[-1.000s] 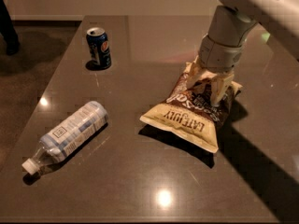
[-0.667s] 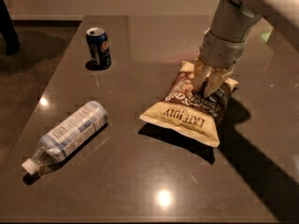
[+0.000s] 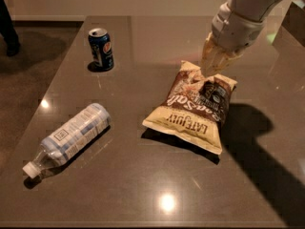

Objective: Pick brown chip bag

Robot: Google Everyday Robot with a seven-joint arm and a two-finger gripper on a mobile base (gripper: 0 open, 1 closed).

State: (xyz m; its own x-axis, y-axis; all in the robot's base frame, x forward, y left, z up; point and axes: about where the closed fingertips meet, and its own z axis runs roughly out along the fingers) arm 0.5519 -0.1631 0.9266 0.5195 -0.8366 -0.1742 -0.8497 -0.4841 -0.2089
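Observation:
The brown chip bag (image 3: 190,109) lies right of the table's middle, dark brown with tan ends and "LATE JULY" lettering on its near end. My gripper (image 3: 208,69) comes down from the upper right and is shut and empty just above the bag's far end. The bag is still resting on the surface.
A blue soda can (image 3: 101,48) stands upright at the back left. A clear plastic bottle with a white label (image 3: 71,135) lies on its side at the front left. The dark glossy table (image 3: 157,190) has its left edge near the bottle.
The gripper has risen above the bag's far end. The bag still lies almost where it was; the can and bottle have not moved.

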